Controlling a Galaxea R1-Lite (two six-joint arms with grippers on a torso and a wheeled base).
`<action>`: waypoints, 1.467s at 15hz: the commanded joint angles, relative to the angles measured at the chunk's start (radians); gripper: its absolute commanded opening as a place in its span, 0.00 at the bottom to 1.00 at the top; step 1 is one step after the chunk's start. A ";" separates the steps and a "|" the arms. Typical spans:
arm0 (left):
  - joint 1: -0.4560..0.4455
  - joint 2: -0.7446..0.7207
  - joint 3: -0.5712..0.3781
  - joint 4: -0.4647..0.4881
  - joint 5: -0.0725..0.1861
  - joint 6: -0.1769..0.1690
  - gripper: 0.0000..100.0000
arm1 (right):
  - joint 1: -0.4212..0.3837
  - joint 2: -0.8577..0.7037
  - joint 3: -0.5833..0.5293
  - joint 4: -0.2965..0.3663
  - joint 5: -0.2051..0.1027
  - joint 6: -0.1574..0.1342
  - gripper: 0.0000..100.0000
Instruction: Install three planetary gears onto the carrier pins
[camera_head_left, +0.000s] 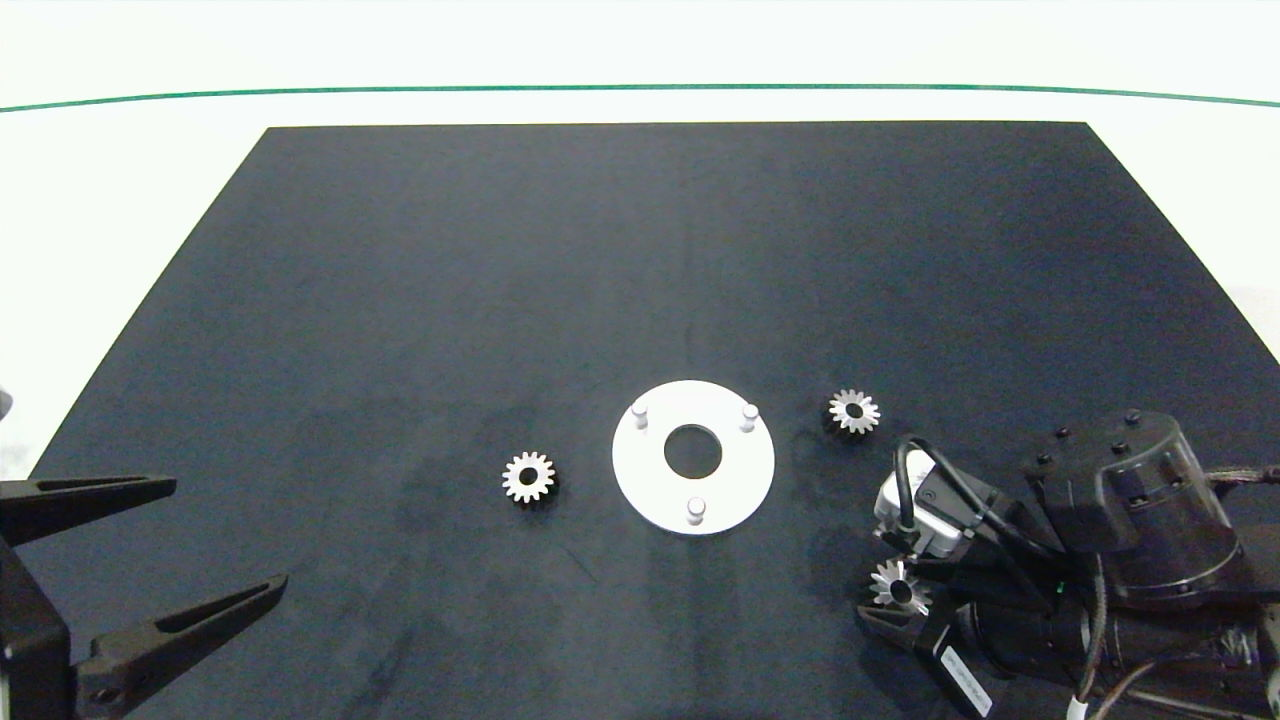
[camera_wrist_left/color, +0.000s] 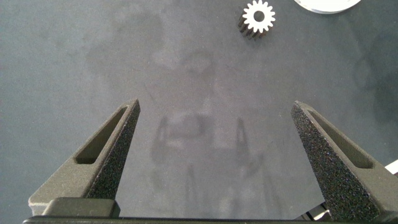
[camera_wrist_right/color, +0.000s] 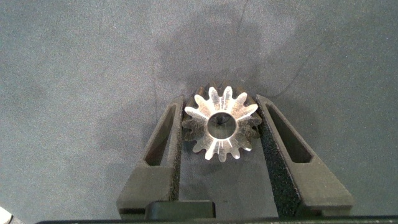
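None installed: you've got all three carrier pins (camera_head_left: 696, 509) standing bare on the white disc (camera_head_left: 655, 486) at the near centre of the dark mat (camera_head_left: 500, 250).
Gears on the mat: you have one planetary gear (camera_head_left: 528, 477) lying flat just left of the disc, and a second gear (camera_head_left: 854, 411) flat to the disc's right, a little farther back.
Third gear: look near right, where a third gear (camera_head_left: 898, 588) sits between the fingers of your right gripper (camera_head_left: 893, 600).
Right gripper: your fingers are closed in on that gear (camera_wrist_right/color: 220, 122), pads against its teeth on both sides. Whether it has left the mat, I can't tell.
Left gripper: your left gripper (camera_head_left: 215, 540) sits at the near left, fingers spread wide, holding nothing, well apart from any gear.
Progress call: I'd judge this as the first pickup, with three placements still ahead of you.
Right wrist exclusive: only this view shows you the pad contact on the teeth and the clear centre hole; from overhead the arm partly hides the grasp.
Left wrist exclusive: you get the left-hand gear (camera_wrist_left/color: 258, 17) and a sliver of disc (camera_wrist_left/color: 323, 6) beyond the open fingers.
Head exclusive: only here do you see pins, disc and all three gears at once.
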 joint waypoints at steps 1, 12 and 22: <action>-0.001 -0.001 0.000 0.002 -0.001 0.002 1.00 | 0.000 -0.002 0.001 -0.001 -0.001 -0.001 0.24; 0.001 -0.001 0.000 0.002 -0.001 0.005 1.00 | 0.000 -0.011 0.004 -0.030 -0.007 -0.001 0.04; 0.001 -0.052 -0.032 0.019 0.001 0.008 1.00 | 0.122 0.182 -0.444 0.219 -0.030 -0.021 0.04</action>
